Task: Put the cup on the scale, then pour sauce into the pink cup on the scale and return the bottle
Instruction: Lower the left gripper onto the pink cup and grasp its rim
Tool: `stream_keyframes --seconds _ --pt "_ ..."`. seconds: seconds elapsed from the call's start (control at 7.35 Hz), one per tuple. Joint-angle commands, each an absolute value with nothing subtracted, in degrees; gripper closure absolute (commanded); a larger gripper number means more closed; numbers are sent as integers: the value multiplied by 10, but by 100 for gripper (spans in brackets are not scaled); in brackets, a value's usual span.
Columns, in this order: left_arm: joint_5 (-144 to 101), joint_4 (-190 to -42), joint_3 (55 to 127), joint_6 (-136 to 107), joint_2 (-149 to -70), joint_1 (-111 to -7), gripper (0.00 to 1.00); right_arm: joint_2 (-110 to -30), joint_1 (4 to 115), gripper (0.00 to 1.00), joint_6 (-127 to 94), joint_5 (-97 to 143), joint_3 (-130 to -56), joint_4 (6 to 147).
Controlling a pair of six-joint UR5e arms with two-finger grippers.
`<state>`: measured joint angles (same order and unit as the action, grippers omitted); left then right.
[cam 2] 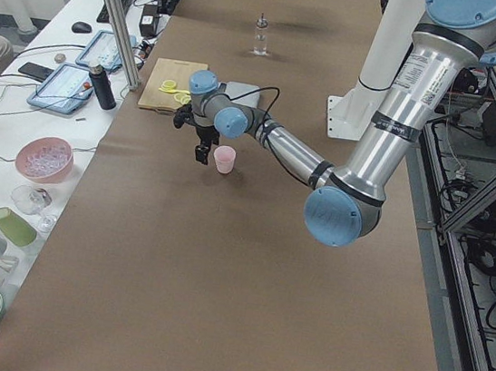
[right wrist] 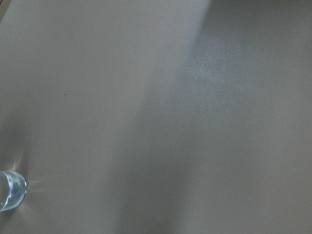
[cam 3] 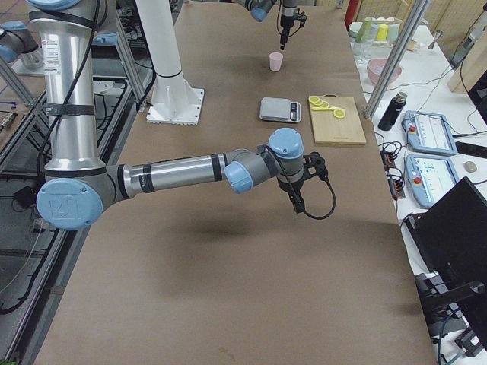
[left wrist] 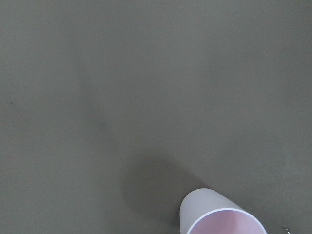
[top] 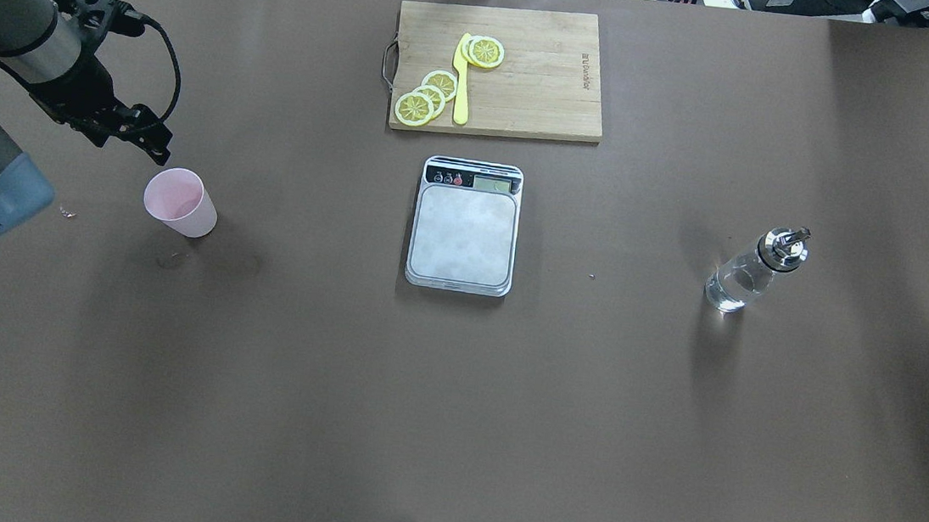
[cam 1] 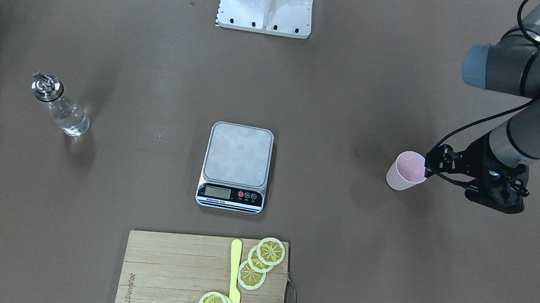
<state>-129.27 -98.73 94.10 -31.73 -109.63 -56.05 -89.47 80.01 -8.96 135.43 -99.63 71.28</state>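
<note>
Looking down from the front view, the pink cup (cam 1: 406, 171) stands on the table (cam 1: 20, 220) at about 3 o'clock from the scale (cam 1: 236, 166), well apart from it. The left gripper (cam 1: 435, 162) is just beside the cup, not holding it; I cannot tell how wide it is open. The bottle (cam 1: 60, 105) stands at about 9 o'clock from the scale, far from it, with clear sauce (cam 1: 70, 120) inside. A board (cam 1: 205, 287) with lemon slices (cam 1: 260, 261) and a yellow knife (cam 1: 233, 284) lies at 6 o'clock. In the overhead view, the cup (top: 179, 201) sits at 9 o'clock from the scale (top: 464, 225), the left gripper (top: 153, 147) just above it, and the bottle (top: 757, 267) is at 3 o'clock. In the right side view, the right gripper (cam 3: 295, 199) hangs over bare table holding nothing; how wide it is open I cannot tell. The left wrist view shows the cup (left wrist: 222, 217) at the bottom edge. The right wrist view shows the bottle's base (right wrist: 10, 191) at the left edge.
</note>
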Motion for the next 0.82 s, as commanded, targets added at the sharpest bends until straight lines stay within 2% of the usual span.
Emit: stream_keyframes --seconds 0.0,0.41,0.68 --pt "-1295 -1016 933 -320 -1090 -551 14 -895 796 0 -90 1354 -997 713" --pt "-1296 -1014 933 -321 -1090 -535 29 -896 794 0 -89 1354 -997 713" --pt "-1296 -1014 933 -321 -1090 -529 30 -896 793 0 -89 1351 -997 713"
